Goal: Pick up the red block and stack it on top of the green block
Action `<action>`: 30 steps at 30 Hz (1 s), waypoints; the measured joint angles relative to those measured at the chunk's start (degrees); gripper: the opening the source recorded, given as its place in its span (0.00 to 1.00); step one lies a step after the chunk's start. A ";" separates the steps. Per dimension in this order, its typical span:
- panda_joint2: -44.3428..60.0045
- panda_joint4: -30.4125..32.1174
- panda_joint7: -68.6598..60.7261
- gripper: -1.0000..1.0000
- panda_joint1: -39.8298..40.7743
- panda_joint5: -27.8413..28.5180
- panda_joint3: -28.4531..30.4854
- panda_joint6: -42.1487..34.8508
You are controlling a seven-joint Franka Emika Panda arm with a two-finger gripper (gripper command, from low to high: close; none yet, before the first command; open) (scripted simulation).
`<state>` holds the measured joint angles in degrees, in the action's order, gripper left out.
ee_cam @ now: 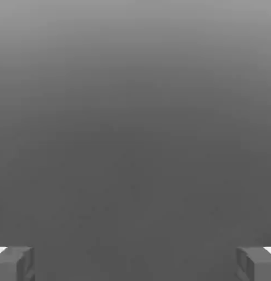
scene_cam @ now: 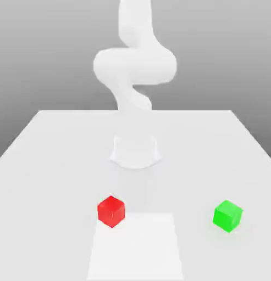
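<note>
The red block rests on the white table, near the front and slightly toward the exterior view's left. The green block sits on the same table toward the exterior view's right, well apart from the red one. My white arm rises from its base behind both blocks and curls up high above the table. In the hand view my gripper is open: its two grey fingertips stand far apart with nothing between them, and plain grey background lies beyond.
A brighter white rectangular patch lies on the table at the front, with the red block at its back edge. The table's side edges run back toward the arm's base.
</note>
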<state>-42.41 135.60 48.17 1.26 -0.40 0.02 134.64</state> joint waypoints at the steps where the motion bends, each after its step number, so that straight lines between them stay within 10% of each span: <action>1: 1.70 1.84 1.15 0.50 0.61 -0.19 -0.02 1.39; 16: 29.43 29.94 21.34 0.50 9.75 -0.69 -1.87 23.42; 23: 49.85 31.35 25.72 0.50 10.37 1.12 -0.68 39.81; 24: 51.68 31.12 25.81 0.00 10.15 1.20 -0.44 41.38; 30: 52.59 31.00 26.03 0.00 10.08 1.42 -0.36 42.23</action>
<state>10.19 166.59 74.20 11.34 1.02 -0.34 176.87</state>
